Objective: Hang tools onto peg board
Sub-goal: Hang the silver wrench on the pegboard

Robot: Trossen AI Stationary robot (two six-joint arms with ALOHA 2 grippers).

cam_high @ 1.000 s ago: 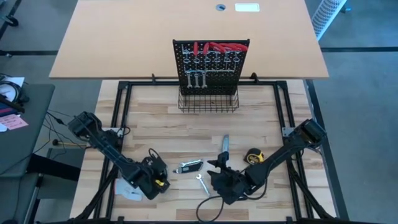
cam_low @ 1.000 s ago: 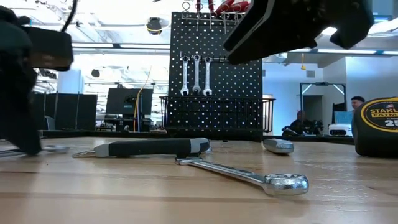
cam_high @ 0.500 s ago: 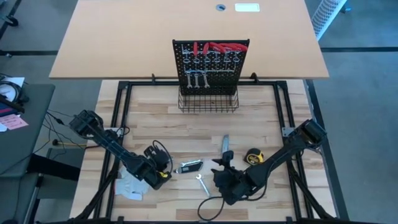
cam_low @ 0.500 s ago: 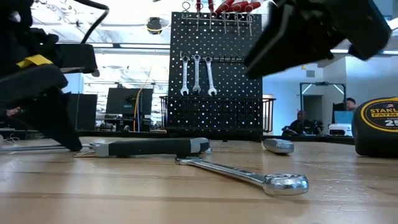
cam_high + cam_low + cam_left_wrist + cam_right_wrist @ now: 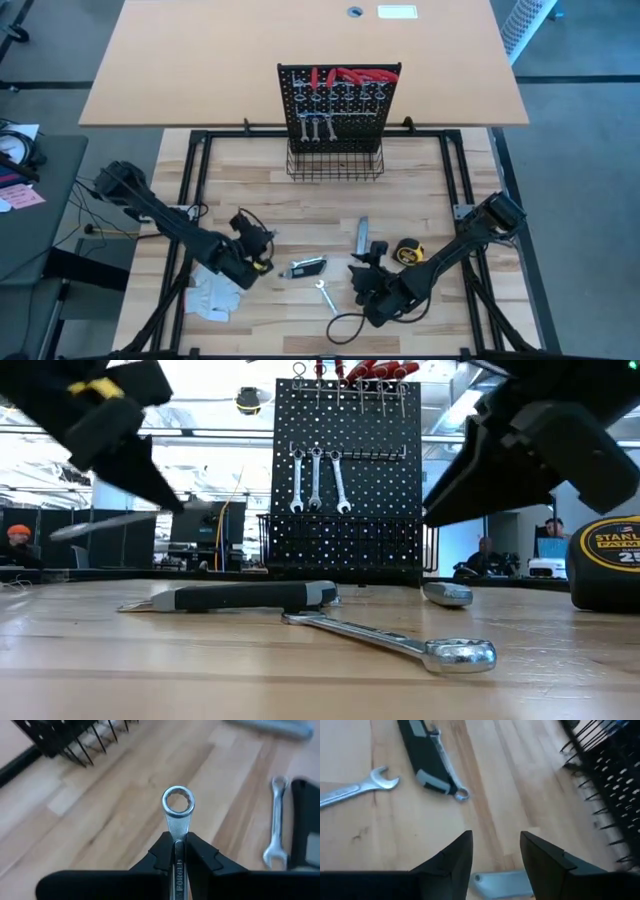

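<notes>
My left gripper (image 5: 262, 246) is shut on a silver wrench (image 5: 178, 802) and holds it above the table's left half; in the low view the wrench (image 5: 105, 525) is a bright bar in the air. My right gripper (image 5: 495, 855) stands open, low over the near end of a grey utility knife (image 5: 362, 233), touching nothing. A second wrench (image 5: 325, 296), a black-handled tool (image 5: 307, 267) and a yellow-black tape measure (image 5: 408, 252) lie flat on the table. The peg board (image 5: 340, 95) stands upright at the far side, with wrenches (image 5: 315, 127) and red-handled tools (image 5: 350, 75) hanging on its hooks. My left gripper pinches the wrench's shank (image 5: 178, 845) between its two fingers, which lie along the shank. The ring end (image 5: 178, 801) sticks out forward past the fingertips. The wrench is lifted clear of the table, slanting down toward the left.
A black wire basket (image 5: 335, 165) runs along the peg board's base. White gloves (image 5: 212, 295) lie at the near left, beside my left arm. A black cable (image 5: 345, 325) loops by the near edge. Bare wood lies between the tools and the basket.
My left gripper has risen from the table by the gloves and gone toward the far edge, rolling its wrist; the wrench that lay there is now lifted clear in its hold. My right gripper has sunk a little and shifted toward the table's right, over the grey knife.
</notes>
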